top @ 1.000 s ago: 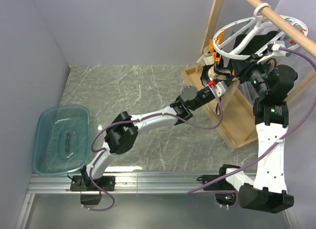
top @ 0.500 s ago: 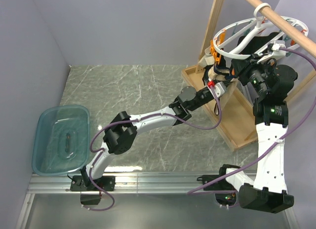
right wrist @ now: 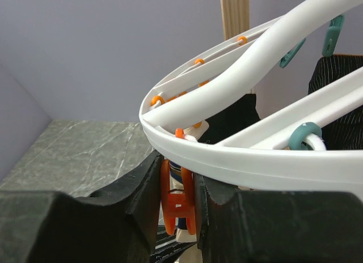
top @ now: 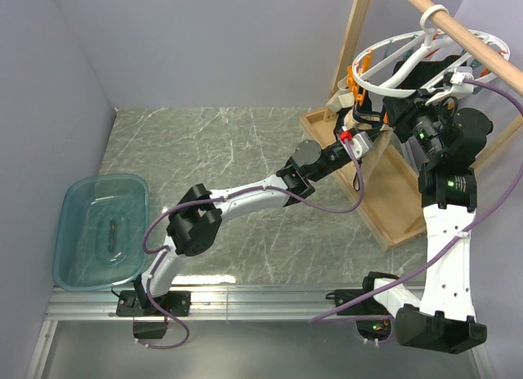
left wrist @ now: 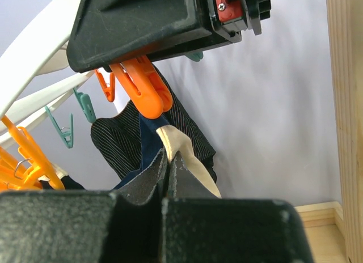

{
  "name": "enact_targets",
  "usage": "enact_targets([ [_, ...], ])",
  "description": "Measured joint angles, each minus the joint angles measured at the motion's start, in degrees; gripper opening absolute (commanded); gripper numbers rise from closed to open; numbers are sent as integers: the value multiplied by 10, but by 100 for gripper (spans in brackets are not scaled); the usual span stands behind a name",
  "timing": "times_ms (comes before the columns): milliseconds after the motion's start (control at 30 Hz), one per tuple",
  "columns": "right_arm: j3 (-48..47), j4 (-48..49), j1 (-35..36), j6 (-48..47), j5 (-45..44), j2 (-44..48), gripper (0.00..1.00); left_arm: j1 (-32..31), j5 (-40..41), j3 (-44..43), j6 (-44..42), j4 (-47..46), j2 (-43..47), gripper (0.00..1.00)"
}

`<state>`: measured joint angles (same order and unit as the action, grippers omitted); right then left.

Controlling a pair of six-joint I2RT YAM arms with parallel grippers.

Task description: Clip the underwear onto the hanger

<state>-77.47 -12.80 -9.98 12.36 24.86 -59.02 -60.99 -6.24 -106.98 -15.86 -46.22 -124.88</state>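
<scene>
One green-grey marble table (top: 229, 150) carries it all, with one wooden rod frame (top: 353, 44) at its far right and one translucent teal plastic tub (top: 90, 187) at the near left. One white circular plastic drying hanger (right wrist: 244, 161) hangs off the rod. Both arms are up there! The right gripper (right wrist: 177, 183) squeezes one orange clothespin clip (right wrist: 180, 203) under the ring. The left gripper (left wrist: 168, 161) is clenched on the beige underwear with navy trim (left wrist: 184, 152), whose tip sits right at that clip's lower end. Two small teal clips (left wrist: 86, 107) dangle beside.
</scene>
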Motion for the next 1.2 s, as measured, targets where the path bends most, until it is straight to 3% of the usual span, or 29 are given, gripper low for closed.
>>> enact_targets([
  [1200,3,3,5,-5,-11,1,0,0,-15,11,-10,2,9,0],
])
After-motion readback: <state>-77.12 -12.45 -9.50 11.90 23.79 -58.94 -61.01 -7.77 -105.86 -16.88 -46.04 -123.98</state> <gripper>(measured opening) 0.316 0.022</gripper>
